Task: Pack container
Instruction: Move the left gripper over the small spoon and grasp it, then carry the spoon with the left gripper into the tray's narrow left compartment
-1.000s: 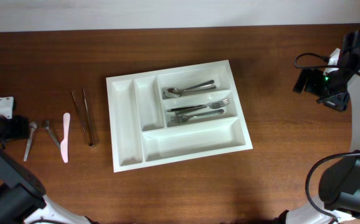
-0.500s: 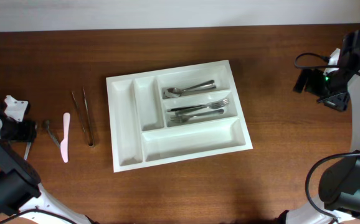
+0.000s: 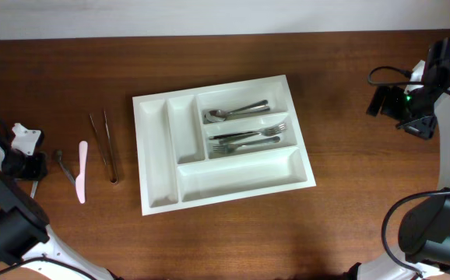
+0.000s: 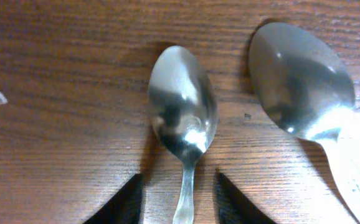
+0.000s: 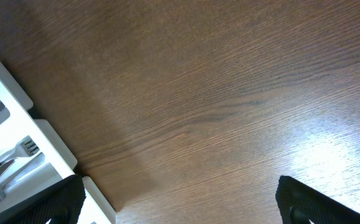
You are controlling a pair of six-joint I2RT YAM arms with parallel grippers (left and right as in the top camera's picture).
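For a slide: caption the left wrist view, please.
Left gripper straddles the handle of the smaller spoon; a larger spoon lies beside it on the table.

I see matt, grained brown wood tabletop (image 4: 55, 155), glossy mirror-like metal spoon (image 4: 181, 93) at my left tool (image 4: 181, 202), polished larger spoon (image 4: 301, 81) to its right, smooth white plastic container (image 3: 151, 155)

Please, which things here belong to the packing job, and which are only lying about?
Job:
tray
packed spoons
packed forks
small spoon
bigger spoon
pink knife
tongs

Lying about:
white speck
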